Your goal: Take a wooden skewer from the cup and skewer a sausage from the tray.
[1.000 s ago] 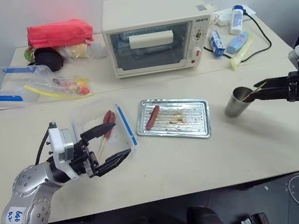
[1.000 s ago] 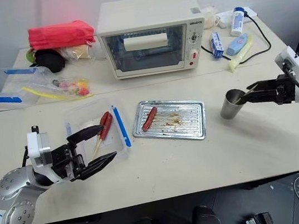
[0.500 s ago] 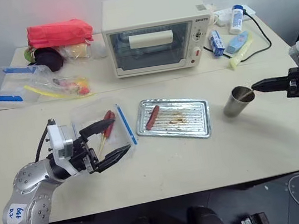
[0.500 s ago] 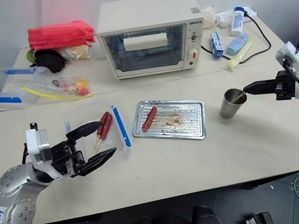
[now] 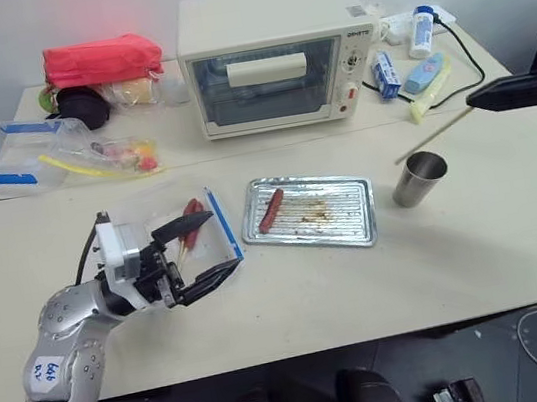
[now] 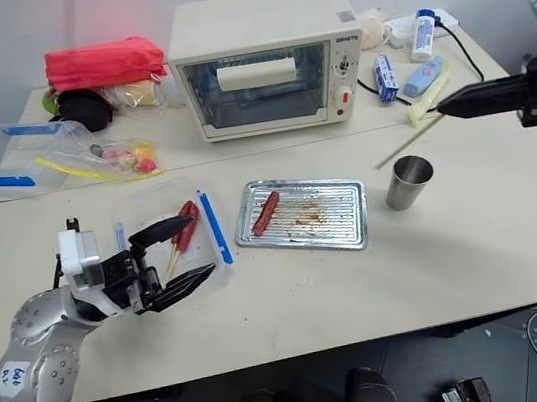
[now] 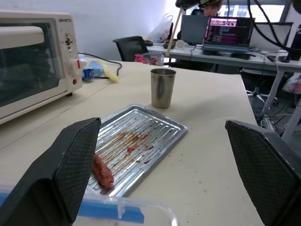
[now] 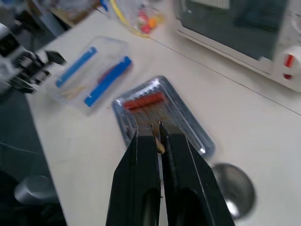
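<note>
Your left gripper [image 7: 162,174] stands wide open, both black fingers [image 7: 66,165] over the clear plastic box beside the tray. The sausage [image 7: 101,170] lies in the tray's near corner. The cup [image 7: 162,88] stands upright just past the tray's far end. Above it you see the wooden skewer [image 7: 173,29] hanging tilted in the air. The toaster oven [image 7: 33,61] sits on the bench beside the tray

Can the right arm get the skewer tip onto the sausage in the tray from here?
Probably yes: the right end effector holds the wooden skewer above the cup, and nothing stands between it and the sausage.
</note>
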`<state>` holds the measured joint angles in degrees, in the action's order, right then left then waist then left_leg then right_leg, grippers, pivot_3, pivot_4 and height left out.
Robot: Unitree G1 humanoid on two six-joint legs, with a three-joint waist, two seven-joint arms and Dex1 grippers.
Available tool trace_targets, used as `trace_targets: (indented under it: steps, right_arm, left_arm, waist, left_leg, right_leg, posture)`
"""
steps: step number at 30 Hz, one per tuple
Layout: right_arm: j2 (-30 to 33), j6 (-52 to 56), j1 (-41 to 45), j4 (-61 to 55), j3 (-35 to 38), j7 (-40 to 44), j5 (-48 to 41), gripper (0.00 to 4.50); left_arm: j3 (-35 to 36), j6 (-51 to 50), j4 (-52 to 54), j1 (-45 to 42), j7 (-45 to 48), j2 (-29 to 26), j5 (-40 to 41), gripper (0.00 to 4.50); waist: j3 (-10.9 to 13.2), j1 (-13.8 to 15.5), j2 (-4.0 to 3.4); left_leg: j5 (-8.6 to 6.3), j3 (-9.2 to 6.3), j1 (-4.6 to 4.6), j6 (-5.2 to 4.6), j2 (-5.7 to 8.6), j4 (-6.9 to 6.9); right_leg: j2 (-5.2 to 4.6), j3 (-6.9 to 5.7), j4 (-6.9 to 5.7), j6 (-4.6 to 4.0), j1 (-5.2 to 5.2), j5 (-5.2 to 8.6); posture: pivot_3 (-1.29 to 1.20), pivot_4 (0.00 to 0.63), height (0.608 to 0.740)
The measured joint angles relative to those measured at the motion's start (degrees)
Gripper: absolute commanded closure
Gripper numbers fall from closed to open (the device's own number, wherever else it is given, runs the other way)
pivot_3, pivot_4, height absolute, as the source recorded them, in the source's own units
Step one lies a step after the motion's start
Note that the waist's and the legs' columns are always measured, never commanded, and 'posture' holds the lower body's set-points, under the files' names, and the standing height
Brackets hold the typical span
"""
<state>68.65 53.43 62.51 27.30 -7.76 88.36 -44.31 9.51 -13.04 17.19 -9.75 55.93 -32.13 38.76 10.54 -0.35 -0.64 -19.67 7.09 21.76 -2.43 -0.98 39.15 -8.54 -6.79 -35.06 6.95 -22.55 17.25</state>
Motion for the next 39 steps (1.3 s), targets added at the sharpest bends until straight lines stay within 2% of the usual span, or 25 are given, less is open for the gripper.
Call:
trace_targets:
  steps: [3, 6, 13, 17, 24, 27, 39]
  right_arm:
    - [-6.17, 5.59, -2.82, -6.36, 4.72, -0.56, -5.73, 4.42]
    - [-16.74, 9.81, -8.56, -14.14, 9.37, -5.20, -12.71, 4.42]
    - [-30.98, 10.63, -16.31, -24.02, 13.83, -16.68, -17.43, 4.42]
    - [-34.74, 8.89, -18.01, -25.47, 13.95, -19.97, -17.23, 4.42]
    - [-35.74, 6.82, -19.44, -26.90, 13.93, -21.29, -16.43, 4.42]
    - [-35.74, 5.80, -20.27, -26.95, 13.59, -21.08, -15.10, 4.50]
    - [-37.74, 3.83, -20.79, -27.32, 12.96, -21.91, -13.80, 4.50]
  left_arm:
    - [-1.56, -0.02, -0.30, -2.80, -0.12, 2.25, 0.01, 0.00]
    - [-3.86, -0.01, -1.20, -6.01, -0.94, 6.15, 0.00, 0.00]
    - [-7.49, 1.59, -3.04, -8.55, -2.19, 11.88, -1.17, 0.00]
    - [-8.14, 1.36, -1.92, -8.82, -2.19, 12.65, -0.74, 0.00]
    - [-8.32, 1.02, -1.45, -8.61, -2.97, 13.43, -0.70, 0.00]
    - [-8.31, 1.01, -1.35, -8.57, -3.27, 13.50, -0.53, 0.61]
    - [-8.51, 1.00, -1.35, -8.57, -3.15, 14.22, -0.11, 4.25]
  waist:
    - [0.00, 0.26, 0.01]
    - [-0.03, 0.40, 0.09]
    - [-0.01, 1.42, 0.13]
    - [-0.01, 1.57, 0.13]
    - [-0.01, 1.53, 0.13]
    - [-0.01, 1.53, 0.13]
    - [-0.01, 1.54, 0.13]
  left_leg:
    - [0.01, -0.04, 0.03, -0.01, 0.00, 0.00]
    - [0.05, -0.13, 0.17, -0.08, 0.09, 0.11]
    - [0.10, -0.38, 0.63, -0.21, 0.19, 0.74]
    - [0.10, -0.40, 0.62, -0.23, 0.19, 0.83]
    - [0.10, -0.41, 0.62, -0.24, 0.19, 0.82]
    - [0.10, -0.41, 0.62, -0.24, 0.19, 0.82]
    - [0.09, -0.42, 0.63, -0.25, 0.18, 0.81]
  right_leg:
    - [0.07, -0.08, -0.02, 0.01, 0.02, 0.00]
    - [0.20, -0.28, -0.10, 0.04, 0.01, -0.02]
    - [0.13, -0.61, -0.31, 0.18, -0.07, -0.10]
    - [0.12, -0.60, -0.40, 0.20, -0.05, -0.11]
    - [0.13, -0.61, -0.39, 0.20, -0.05, -0.11]
    - [0.13, -0.62, -0.39, 0.20, -0.05, -0.11]
    - [0.13, -0.62, -0.38, 0.20, -0.05, -0.11]
  posture:
    - [0.00, 0.150, 0.740]
    - [0.00, 0.150, 0.740]
    - [0.00, 0.150, 0.740]
    - [0.00, 0.150, 0.740]
    - [0.00, 0.150, 0.740]
    - [0.00, 0.150, 0.740]
    - [0.00, 0.150, 0.740]
